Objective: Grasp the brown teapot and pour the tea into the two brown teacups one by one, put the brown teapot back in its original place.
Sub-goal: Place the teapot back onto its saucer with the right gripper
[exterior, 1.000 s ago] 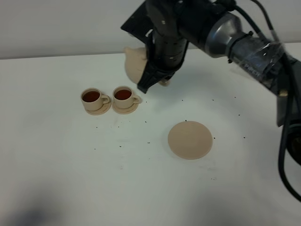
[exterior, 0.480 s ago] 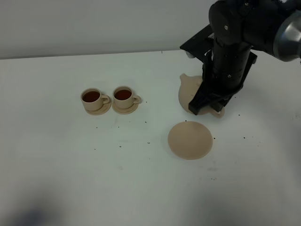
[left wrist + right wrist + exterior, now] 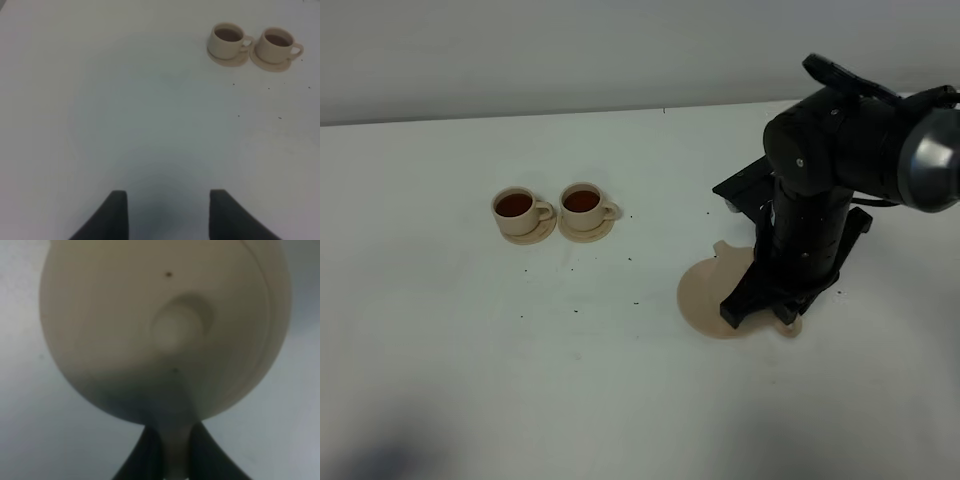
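Over the plate (image 3: 705,290), in the high view, the right arm is standing nearly vertical, wrist pointing down, hiding most of the brown teapot (image 3: 732,262); only its spout and a bit of handle are peeking out. Both teacups (image 3: 517,211) (image 3: 584,205) are showing dark tea on their saucers, well apart from the plate, so the pouring looks finished and the return step appears to be in hand. Next, I judge, the pot needs settling centred on the plate before the grip is released.

From the left wrist, the left tool (image 3: 167,212) is hanging with its fingers spread and nothing between them, above bare table (image 3: 100,100), the two cups (image 3: 227,40) (image 3: 276,44) lying far off.

From the right wrist, the teapot's lid and knob (image 3: 175,330) are filling the frame, and the right tool (image 3: 167,452) is pinching the loop handle between its dark fingers.
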`<action>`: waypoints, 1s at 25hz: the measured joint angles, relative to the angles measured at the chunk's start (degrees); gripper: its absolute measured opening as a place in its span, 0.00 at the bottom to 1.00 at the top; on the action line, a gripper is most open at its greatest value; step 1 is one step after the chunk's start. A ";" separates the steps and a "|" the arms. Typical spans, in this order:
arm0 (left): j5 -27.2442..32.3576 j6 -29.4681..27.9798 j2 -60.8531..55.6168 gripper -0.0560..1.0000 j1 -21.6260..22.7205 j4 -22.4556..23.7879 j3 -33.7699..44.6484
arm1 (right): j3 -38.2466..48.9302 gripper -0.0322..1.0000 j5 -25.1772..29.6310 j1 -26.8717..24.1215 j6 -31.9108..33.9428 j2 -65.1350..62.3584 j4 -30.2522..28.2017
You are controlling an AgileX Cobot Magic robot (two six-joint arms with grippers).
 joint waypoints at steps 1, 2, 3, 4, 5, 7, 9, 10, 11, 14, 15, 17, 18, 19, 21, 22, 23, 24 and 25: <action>0.00 0.00 0.00 0.43 0.00 0.00 0.00 | 0.79 0.14 -1.72 0.25 0.42 0.00 -0.07; 0.00 0.00 0.00 0.43 0.00 0.00 0.00 | 1.29 0.14 -3.05 0.54 0.84 0.00 -0.07; 0.00 0.00 0.00 0.43 0.00 0.00 0.00 | 1.63 0.14 -4.25 0.73 1.28 0.00 -0.02; 0.00 0.00 0.00 0.43 0.00 0.00 0.00 | 1.77 0.14 -5.14 0.70 1.53 0.00 0.05; 0.00 0.00 0.00 0.43 0.00 0.00 0.00 | 1.83 0.14 -5.65 0.70 1.65 0.00 0.05; 0.00 0.00 0.00 0.43 0.00 0.00 0.00 | 1.83 0.14 -7.08 0.70 1.73 0.00 -0.20; 0.00 0.00 0.00 0.43 0.00 0.00 0.00 | 1.83 0.14 -8.15 0.70 1.77 0.17 -0.40; 0.00 0.00 0.00 0.43 0.00 0.00 0.00 | 1.83 0.14 -8.66 0.70 1.77 0.35 -0.81; 0.00 0.00 0.00 0.43 0.00 0.00 0.00 | 1.83 0.14 -9.20 0.70 1.77 0.69 -1.13; 0.00 0.00 0.00 0.43 0.00 0.00 0.00 | 1.83 0.14 -10.03 0.70 1.77 2.22 -1.63; 0.00 0.00 0.00 0.43 0.00 0.00 0.00 | 1.83 0.14 -10.09 0.70 1.77 2.83 -1.68; 0.00 0.00 0.00 0.43 0.00 0.00 0.00 | 1.83 0.14 -10.22 0.70 1.71 3.82 -1.73; 0.00 0.00 0.00 0.43 0.00 0.00 0.00 | 1.83 0.14 -10.23 0.70 1.71 4.20 -1.85; 0.00 0.00 0.00 0.43 0.00 0.00 0.00 | 1.83 0.14 -10.23 0.70 1.71 4.29 -1.86; 0.00 0.00 0.00 0.43 0.00 0.00 0.00 | 1.83 0.14 -10.28 0.70 1.71 4.35 -1.93; 0.00 0.00 0.00 0.43 0.00 0.00 0.00 | 1.83 0.14 -10.28 0.70 1.71 4.35 -1.93; 0.00 0.00 0.00 0.43 0.00 0.00 0.00 | 1.83 0.14 -10.35 0.70 1.71 4.35 -1.93; 0.00 0.00 0.00 0.43 0.00 0.00 0.00 | 1.83 0.14 -10.48 0.70 1.71 4.35 -1.93; 0.00 0.00 0.00 0.43 0.00 0.00 0.00 | 1.83 0.14 -10.82 0.70 1.71 4.35 -2.12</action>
